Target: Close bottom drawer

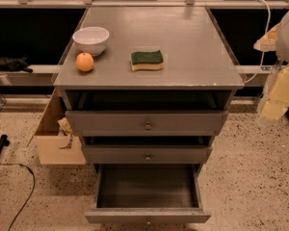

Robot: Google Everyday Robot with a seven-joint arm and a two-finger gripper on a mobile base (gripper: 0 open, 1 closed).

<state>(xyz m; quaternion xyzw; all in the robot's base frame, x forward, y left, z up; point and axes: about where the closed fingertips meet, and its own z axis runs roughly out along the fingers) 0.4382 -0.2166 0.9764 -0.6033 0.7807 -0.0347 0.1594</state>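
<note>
Well apart: bottom drawer (pixel 148 216) low centre, gripper (pixel 278 95) right edge.

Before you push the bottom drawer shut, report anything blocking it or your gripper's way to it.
Nothing visible does. The bottom drawer stands pulled out with nothing showing inside its box. The gripper is at the view's right edge, beside the cabinet, only floor between them.
</note>
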